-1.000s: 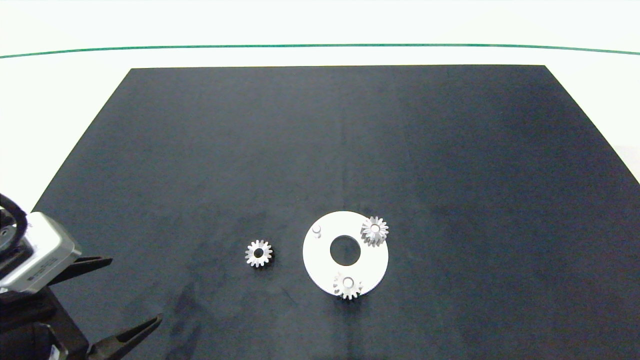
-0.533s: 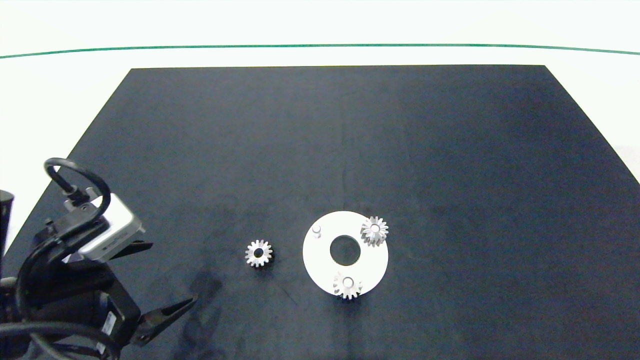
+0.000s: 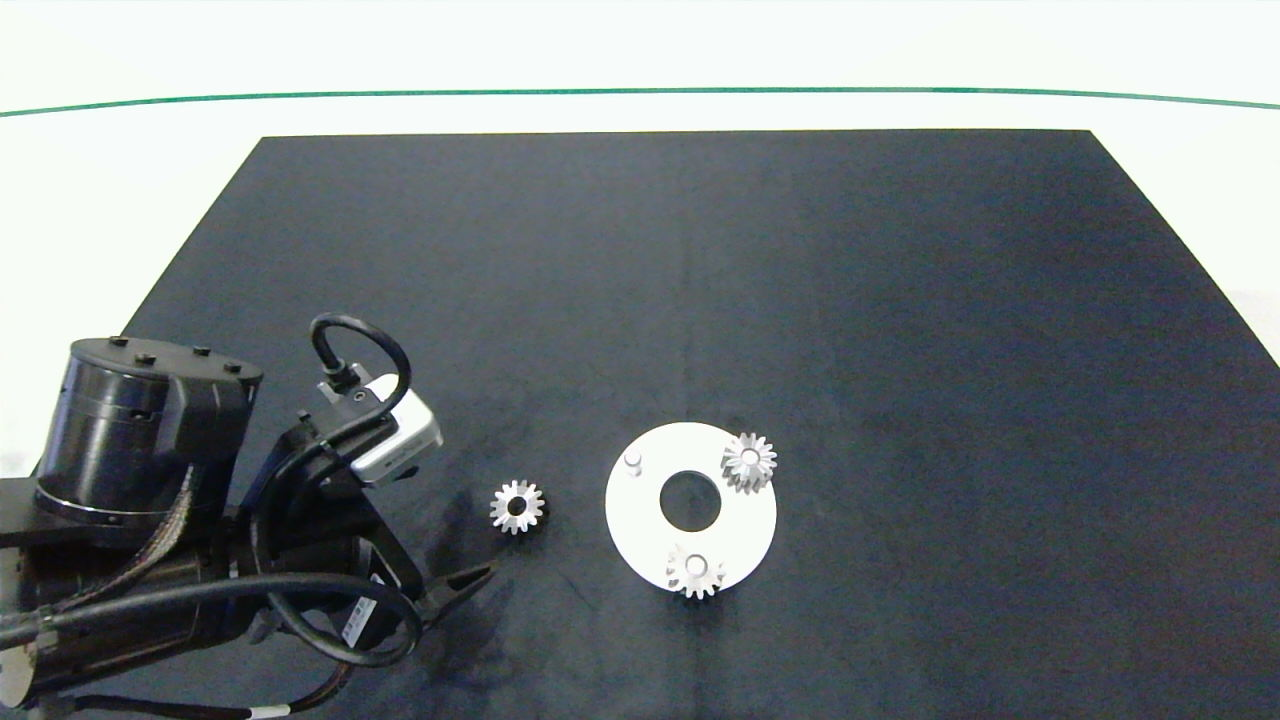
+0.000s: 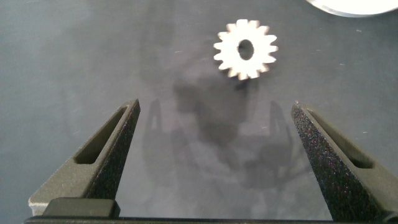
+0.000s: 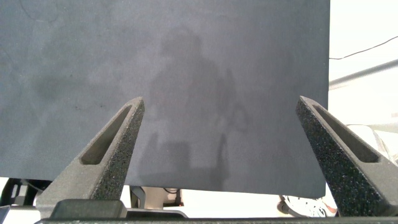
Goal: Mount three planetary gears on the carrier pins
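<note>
Loose gear (image 4: pixel 245 50) lies ahead of spread left gripper (image 4: pixel 214 118), seemingly untouched.

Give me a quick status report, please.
Left gripper open, short of loose gear on mat. Right gripper open, empty. Two gears seated; one pin bare. Path clear.

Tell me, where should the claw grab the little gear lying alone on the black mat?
Best grip is probably the toothed rim, from straight above. The loose gear lies flat on the mat, so only its thin toothed edge offers two opposite sides to pinch. The left claw is open, wider than the gear, and near it. Nothing crowds it; the disc sits apart.
</note>
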Action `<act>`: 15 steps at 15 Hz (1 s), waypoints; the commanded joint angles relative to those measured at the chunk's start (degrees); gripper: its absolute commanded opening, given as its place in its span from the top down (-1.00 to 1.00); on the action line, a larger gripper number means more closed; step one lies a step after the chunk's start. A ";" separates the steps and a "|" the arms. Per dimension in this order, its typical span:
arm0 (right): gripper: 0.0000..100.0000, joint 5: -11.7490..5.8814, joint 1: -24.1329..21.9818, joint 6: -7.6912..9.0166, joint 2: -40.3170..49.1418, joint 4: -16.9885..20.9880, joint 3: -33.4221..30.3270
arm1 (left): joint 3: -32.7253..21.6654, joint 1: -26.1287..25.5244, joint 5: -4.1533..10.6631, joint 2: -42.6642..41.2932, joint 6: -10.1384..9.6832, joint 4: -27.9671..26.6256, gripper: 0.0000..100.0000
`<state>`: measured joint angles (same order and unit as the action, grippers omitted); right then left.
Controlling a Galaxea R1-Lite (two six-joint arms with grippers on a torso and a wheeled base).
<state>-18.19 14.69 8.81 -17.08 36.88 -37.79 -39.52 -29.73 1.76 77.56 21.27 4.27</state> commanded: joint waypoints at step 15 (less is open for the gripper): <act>-1.00 -0.18 -0.72 0.15 0.73 0.21 -0.44 | -1.17 -3.05 -0.35 7.96 -0.18 6.90 -0.82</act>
<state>-18.24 13.97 8.87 -16.36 36.90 -38.28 -40.77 -32.79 1.40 85.31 20.99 11.08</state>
